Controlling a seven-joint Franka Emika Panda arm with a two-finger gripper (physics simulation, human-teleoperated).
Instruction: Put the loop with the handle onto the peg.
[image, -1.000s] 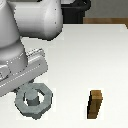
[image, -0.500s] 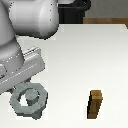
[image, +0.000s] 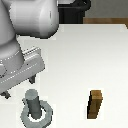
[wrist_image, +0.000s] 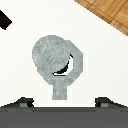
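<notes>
Pincer (wrist_image: 64, 101) risen, fingers apart (tips only), loop (image: 36, 116) around peg (image: 33, 101)

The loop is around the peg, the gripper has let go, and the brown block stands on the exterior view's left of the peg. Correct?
Not quite. The brown block stands on the exterior view's right of the peg, as that view shows. The loop does ring the peg, and the gripper holds nothing.

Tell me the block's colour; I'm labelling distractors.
Brown, wood-like; the block shows best in the exterior view.
</notes>
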